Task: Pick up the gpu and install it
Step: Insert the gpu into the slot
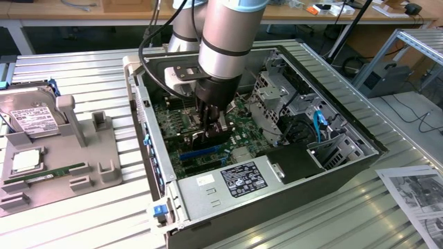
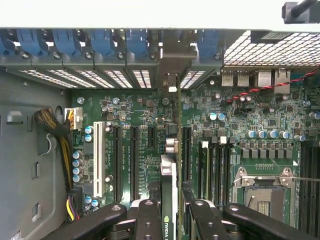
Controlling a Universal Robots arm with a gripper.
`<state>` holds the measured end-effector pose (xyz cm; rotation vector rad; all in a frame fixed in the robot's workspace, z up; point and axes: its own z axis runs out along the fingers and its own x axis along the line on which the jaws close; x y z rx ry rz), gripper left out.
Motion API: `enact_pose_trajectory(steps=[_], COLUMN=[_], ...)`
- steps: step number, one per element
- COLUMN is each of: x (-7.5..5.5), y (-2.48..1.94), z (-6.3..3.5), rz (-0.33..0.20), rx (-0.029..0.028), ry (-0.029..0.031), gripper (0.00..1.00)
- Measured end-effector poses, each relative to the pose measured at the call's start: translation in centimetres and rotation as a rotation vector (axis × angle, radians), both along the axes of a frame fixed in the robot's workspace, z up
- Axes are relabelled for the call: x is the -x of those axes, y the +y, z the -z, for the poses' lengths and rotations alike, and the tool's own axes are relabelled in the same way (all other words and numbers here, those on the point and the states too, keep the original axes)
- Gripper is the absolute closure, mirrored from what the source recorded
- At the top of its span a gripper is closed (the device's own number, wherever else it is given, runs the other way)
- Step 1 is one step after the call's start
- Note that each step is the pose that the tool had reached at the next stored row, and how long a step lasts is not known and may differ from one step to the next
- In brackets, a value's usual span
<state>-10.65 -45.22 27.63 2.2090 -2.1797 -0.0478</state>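
The open computer case (image 1: 277, 202) lies on the metal table with its motherboard (image 1: 173, 122) facing up. My gripper (image 1: 209, 132) reaches down into the case and is shut on the gpu (image 1: 205, 137), a dark card held on edge. In the wrist view the gpu (image 2: 178, 150) shows edge-on as a thin line between the expansion slots. Its silver bracket (image 2: 172, 62) sits against the rear slot openings. My gripper (image 2: 172, 215) has black fingers (image 2: 149, 220) on either side of the card. I cannot tell whether the card sits fully in its slot.
A grey fixture (image 1: 90, 176) at the exterior view's left carries a hard drive (image 1: 31, 116), a green memory stick (image 1: 49, 174) and a processor chip (image 1: 24, 162). Inside the case are the power supply (image 1: 235, 181), a drive cage (image 1: 277, 98) and the processor socket (image 2: 262, 192). Papers (image 1: 415, 197) lie at the right.
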Motion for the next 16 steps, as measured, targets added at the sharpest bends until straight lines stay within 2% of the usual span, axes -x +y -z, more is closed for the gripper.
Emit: enact_pose_trajectory(steps=[16], x=[0.0], y=[0.0], z=[0.56], rz=[0.0], rx=[-0.001], ry=[-0.0001], gripper=[0.73])
